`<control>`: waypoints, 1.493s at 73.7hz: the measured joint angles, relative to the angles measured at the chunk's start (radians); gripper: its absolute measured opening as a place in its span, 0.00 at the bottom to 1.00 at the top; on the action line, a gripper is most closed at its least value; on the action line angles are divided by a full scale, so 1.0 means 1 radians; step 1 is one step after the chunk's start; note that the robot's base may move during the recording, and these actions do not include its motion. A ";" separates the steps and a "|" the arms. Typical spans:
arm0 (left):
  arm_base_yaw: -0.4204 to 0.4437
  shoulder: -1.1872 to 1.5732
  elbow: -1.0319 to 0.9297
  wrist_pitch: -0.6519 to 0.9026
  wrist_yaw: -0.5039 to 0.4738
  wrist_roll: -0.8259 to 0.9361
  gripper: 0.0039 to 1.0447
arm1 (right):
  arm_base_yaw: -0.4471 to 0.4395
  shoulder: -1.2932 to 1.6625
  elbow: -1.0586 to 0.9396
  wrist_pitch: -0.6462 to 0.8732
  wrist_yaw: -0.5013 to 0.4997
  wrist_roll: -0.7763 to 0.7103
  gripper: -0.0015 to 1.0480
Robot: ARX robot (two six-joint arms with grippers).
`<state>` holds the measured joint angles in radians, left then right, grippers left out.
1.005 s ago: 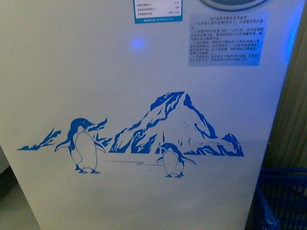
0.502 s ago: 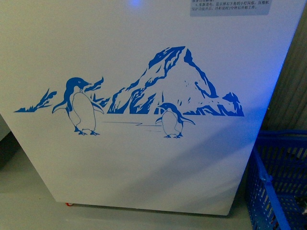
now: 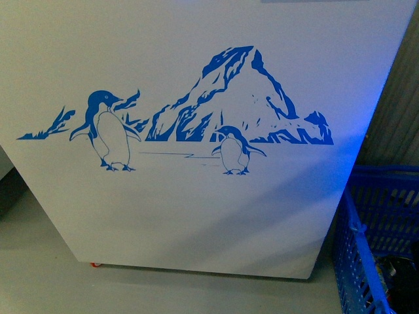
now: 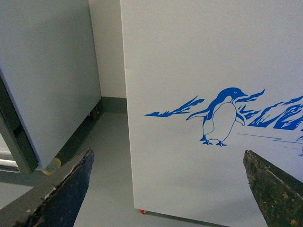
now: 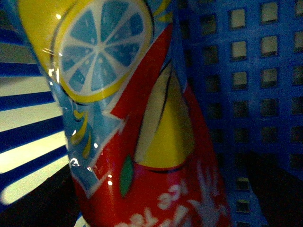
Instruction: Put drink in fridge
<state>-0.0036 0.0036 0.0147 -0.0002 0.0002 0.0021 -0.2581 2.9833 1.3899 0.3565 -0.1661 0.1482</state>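
Observation:
The drink (image 5: 142, 142) fills the right wrist view at very close range; I see its red, light-blue and yellow label with a lemon slice. It stands inside a blue basket (image 5: 246, 71). My right gripper is open, and its dark fingers show on either side of the drink. The fridge (image 3: 196, 216) is the white cabinet with blue penguin-and-mountain artwork that fills the front view. A red caster (image 3: 96, 264) shows under it. My left gripper (image 4: 168, 158) is open and empty, facing the fridge front (image 4: 189, 61), with its dark fingers (image 4: 71, 194) wide apart. The fridge lid is out of view.
The blue slatted basket (image 3: 357, 261) stands on the floor to the right of the fridge. A tall plain grey cabinet (image 4: 47, 71) stands to the left of the fridge, with a strip of grey floor (image 4: 104, 156) between them.
The front view has tilted down: the artwork has risen in the picture, the labels at the top are gone, and the floor, the red caster and more of the blue basket now show.

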 joint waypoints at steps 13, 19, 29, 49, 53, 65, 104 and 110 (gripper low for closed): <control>0.000 0.000 0.000 0.000 0.000 0.000 0.92 | 0.001 0.002 0.023 -0.043 0.043 -0.020 0.92; 0.000 0.000 0.000 0.000 0.000 0.000 0.92 | 0.002 0.001 0.024 -0.036 0.121 -0.056 0.92; 0.000 0.000 0.000 0.000 0.000 0.000 0.92 | -0.003 0.000 0.027 -0.037 0.220 -0.101 0.93; 0.000 0.000 0.000 0.000 0.000 0.000 0.92 | -0.015 -0.034 -0.036 -0.036 0.230 -0.152 0.67; 0.000 0.000 0.000 0.000 0.000 0.000 0.92 | -0.017 -0.049 -0.058 -0.032 0.229 -0.158 0.61; 0.000 0.000 0.000 0.000 0.000 0.000 0.92 | -0.024 -0.139 -0.153 -0.014 0.211 -0.174 0.46; 0.000 0.000 0.000 0.000 0.000 0.000 0.92 | -0.085 -0.969 -0.715 -0.003 0.039 -0.126 0.35; 0.000 0.000 0.000 0.000 0.000 0.000 0.92 | -0.093 -1.160 -0.796 -0.068 0.000 -0.122 0.35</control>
<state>-0.0036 0.0036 0.0147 -0.0002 -0.0002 0.0021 -0.3511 1.8229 0.5941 0.2882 -0.1665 0.0257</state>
